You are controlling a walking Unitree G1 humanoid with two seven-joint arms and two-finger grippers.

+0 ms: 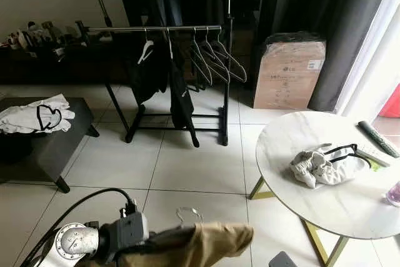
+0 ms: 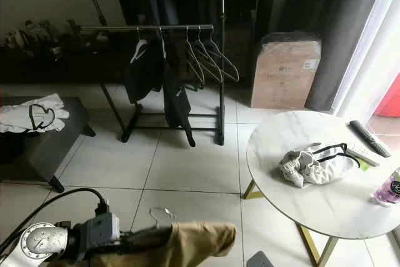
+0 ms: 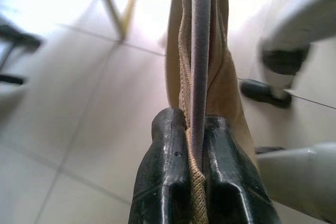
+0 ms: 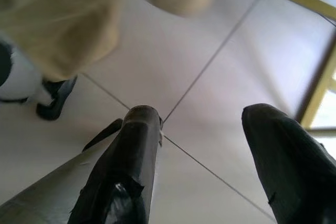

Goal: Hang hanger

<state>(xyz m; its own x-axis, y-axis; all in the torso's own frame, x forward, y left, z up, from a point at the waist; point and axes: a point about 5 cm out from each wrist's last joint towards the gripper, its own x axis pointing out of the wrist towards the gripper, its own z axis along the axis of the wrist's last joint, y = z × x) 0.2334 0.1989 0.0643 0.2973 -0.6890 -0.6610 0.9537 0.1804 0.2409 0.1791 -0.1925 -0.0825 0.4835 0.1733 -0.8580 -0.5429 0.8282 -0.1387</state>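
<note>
**Hanger in hand, rail not yet reached**

I judge the task at roughly its middle: the pick-up is done, the carry and the hanging are left. My left tool point(image 3: 195, 182) is pressed together on the grey bar of a hanger draped with a tan cloth garment point(image 1: 194, 245), pinching both the bar and the garment's stitched edge between its two black fingers. From the head views the hanger's thin silver wire hook point(image 1: 187, 216) stands up just beyond the left tool, above the tan cloth, and points toward the far side of the room.

The black metal clothes rack with its silver rail point(image 1: 156, 29) stands well ahead of the left tool, across the open tiled floor point(image 1: 194, 161). It already carries dark garments and several bare wire hangers, with a free stretch of rail towards its left end. Nothing of mine touches it yet.

My right tool point(image 4: 205, 145) hangs with its fingers spread apart, holding nothing, over the floor tiles; the tan garment is near it, off to one side.

The round white marble worktop point(image 1: 294, 198) with a crumpled white cloth on it lies off to the right of the left tool.

I reckon what remains is to walk up to the rack, lift the hook over the rail and let go.
</note>
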